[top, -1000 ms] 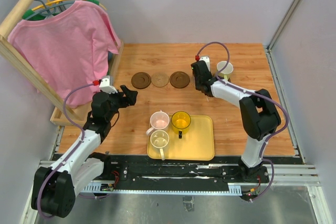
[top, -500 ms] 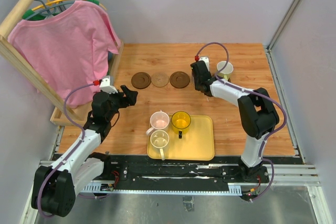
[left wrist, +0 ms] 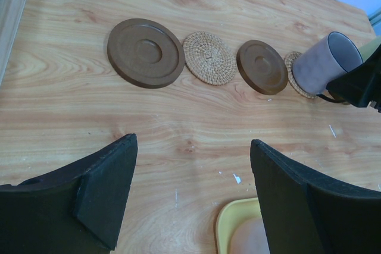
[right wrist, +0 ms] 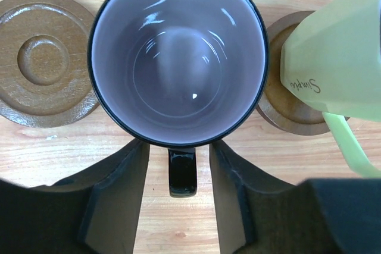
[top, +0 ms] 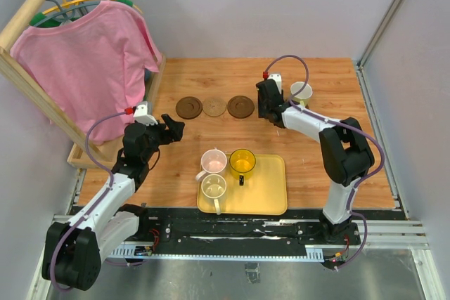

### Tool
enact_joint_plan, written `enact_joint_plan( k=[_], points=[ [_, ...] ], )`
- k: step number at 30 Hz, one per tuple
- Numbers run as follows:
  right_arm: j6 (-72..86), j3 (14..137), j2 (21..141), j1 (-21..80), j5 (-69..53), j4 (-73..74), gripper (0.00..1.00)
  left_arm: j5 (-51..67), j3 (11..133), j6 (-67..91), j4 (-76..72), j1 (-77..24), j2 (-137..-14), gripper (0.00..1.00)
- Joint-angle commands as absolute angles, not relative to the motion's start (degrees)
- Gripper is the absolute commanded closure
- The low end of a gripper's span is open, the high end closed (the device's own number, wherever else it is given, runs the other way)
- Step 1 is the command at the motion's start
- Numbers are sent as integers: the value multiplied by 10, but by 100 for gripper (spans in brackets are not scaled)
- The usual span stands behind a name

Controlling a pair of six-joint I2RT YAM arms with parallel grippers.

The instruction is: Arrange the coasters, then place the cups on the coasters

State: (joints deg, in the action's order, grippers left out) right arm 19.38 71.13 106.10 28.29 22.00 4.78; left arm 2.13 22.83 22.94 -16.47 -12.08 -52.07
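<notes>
Three coasters lie in a row: dark brown (top: 188,107), tan woven (top: 214,106), dark brown (top: 240,106). A grey-purple cup (right wrist: 178,57) stands upright on a fourth, tan coaster (left wrist: 292,63). My right gripper (right wrist: 178,150) is open astride the cup's black handle (right wrist: 182,173), with a gap on each side. A pale green cup with a white inside (right wrist: 339,52) sits on a dark coaster (right wrist: 286,108) just right of it. Pink (top: 214,161), yellow (top: 242,162) and cream (top: 213,187) cups stand at the yellow tray (top: 271,187). My left gripper (left wrist: 191,153) hovers open and empty over bare wood.
A wooden rack with a pink shirt (top: 91,61) leans along the table's left side, close to my left arm. Grey walls close off the back and right. The yellow tray's corner (left wrist: 238,224) shows just below my left fingers.
My right gripper's jaws have parted from the grey-purple cup's handle, and the arm has shifted very slightly. The left arm has not moved.
</notes>
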Motion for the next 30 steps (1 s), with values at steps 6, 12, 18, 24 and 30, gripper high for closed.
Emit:
enact_joint_plan(
  k=[6, 12, 18, 24, 30],
  points=[
    [209, 727, 1048, 273, 225, 54, 42, 17, 237, 221, -177, -118, -511, 20],
    [221, 699, 1013, 275, 208, 54, 37, 23, 235, 216, -178, -119, -494, 19],
    [223, 667, 950, 289, 200, 67, 25, 36, 233, 217, -177, -119, -484, 19],
    [220, 625, 878, 315, 208, 79, 20, 38, 227, 215, -177, -119, -481, 19],
    [220, 577, 795, 349, 229, 98, 19, 34, 217, 217, -193, -121, -485, 19]
  ],
)
